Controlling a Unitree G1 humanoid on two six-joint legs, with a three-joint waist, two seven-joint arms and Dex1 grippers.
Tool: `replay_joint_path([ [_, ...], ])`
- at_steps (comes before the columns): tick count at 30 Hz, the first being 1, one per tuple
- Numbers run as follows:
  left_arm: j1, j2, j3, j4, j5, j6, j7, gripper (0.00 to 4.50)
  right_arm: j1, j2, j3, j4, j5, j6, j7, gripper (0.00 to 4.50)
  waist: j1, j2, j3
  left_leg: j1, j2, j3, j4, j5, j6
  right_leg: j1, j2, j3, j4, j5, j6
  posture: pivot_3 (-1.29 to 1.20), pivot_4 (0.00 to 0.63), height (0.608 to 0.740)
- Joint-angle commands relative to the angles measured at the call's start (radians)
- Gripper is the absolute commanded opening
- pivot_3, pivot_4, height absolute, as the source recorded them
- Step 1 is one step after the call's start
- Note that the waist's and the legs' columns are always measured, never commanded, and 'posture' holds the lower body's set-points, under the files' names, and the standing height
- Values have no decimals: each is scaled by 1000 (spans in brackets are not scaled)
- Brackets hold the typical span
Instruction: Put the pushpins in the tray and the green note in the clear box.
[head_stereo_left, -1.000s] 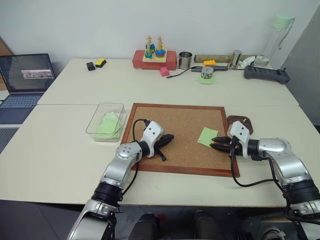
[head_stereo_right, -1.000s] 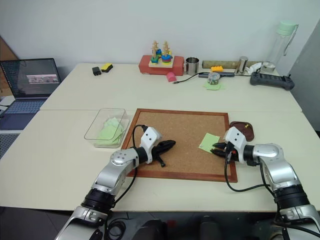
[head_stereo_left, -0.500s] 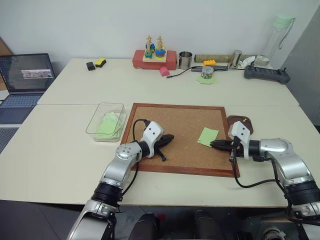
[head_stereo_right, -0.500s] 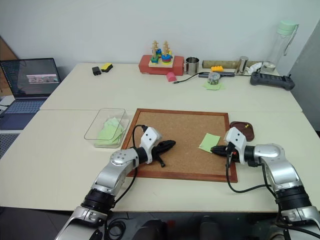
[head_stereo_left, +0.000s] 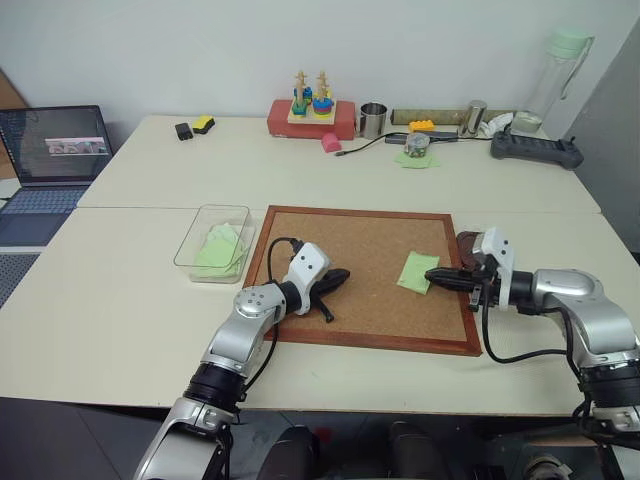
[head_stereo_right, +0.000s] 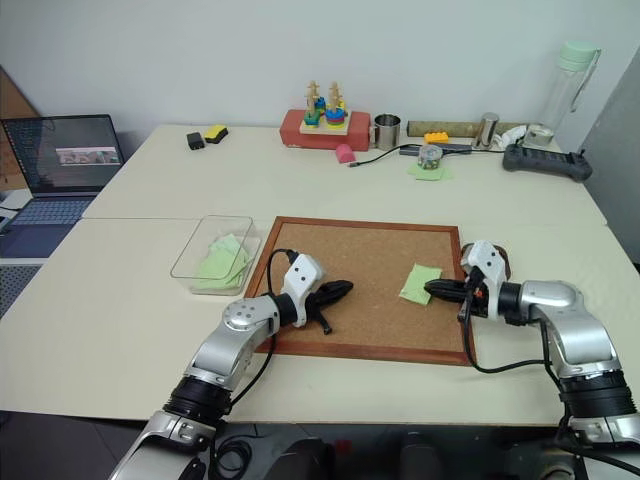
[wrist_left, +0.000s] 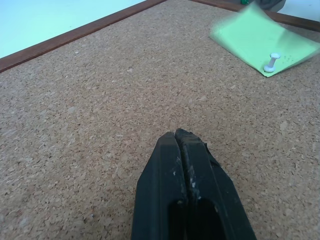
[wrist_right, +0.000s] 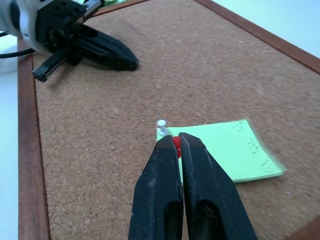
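The green note (head_stereo_left: 415, 270) lies flat on the cork board (head_stereo_left: 370, 240), with a white pushpin (wrist_right: 161, 123) still stuck in one corner. My right gripper (head_stereo_left: 432, 275) hovers at the note's near edge, shut on a red pushpin (wrist_right: 176, 143) whose head shows between the tips. The brown tray (head_stereo_left: 465, 240) sits just off the board's right side, mostly hidden behind that wrist. On the left of the board rests my left gripper (head_stereo_left: 335, 280), shut and empty, pointing towards the note. The clear box (head_stereo_left: 213, 243) stands left of the board with green paper inside.
A laptop (head_stereo_left: 50, 150) sits at the far left. Along the back of the table are a red box with a stacking toy (head_stereo_left: 310, 115), a pink block (head_stereo_left: 328, 143), a metal cup (head_stereo_left: 372, 120), a power strip (head_stereo_left: 535, 148) and a tall bottle (head_stereo_left: 555, 70).
My right gripper was open at the note's edge, then closed on the red pushpin and rose a little with it. The left gripper stayed put.
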Motion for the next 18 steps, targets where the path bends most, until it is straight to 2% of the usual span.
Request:
replay_joint_path([
  [1, 42, 16, -27, 83, 48, 37, 16, 0, -34, -5, -62, -24, 49, 35, -26, 30, 0, 0, 0, 0, 0, 0, 0, 0, 0, 0, 0, 0, 0, 0, 0, 0, 150, 740],
  [4, 43, 17, -26, 81, 48, 38, 17, 0, -65, 3, -96, 36, 35, 36, -95, 30, 1, 0, 0, 0, 0, 0, 0, 0, 0, 0, 0, 0, -1, 1, 0, 0, 150, 740],
  [11, 45, 15, -30, 83, 46, 37, 20, 0, -178, 1, -91, 280, -132, -8, -334, 30, 4, 1, -1, -1, 0, 1, -1, 0, 0, 0, 0, 1, -4, 3, 0, 0, 150, 740],
  [18, 45, 16, -32, 81, 45, 36, 22, 0, -231, 8, -72, 394, -197, -15, -397, 30, 4, 2, -1, -1, 0, 1, -1, 0, 0, 0, 0, 1, -4, 3, 0, 0, 150, 740],
])
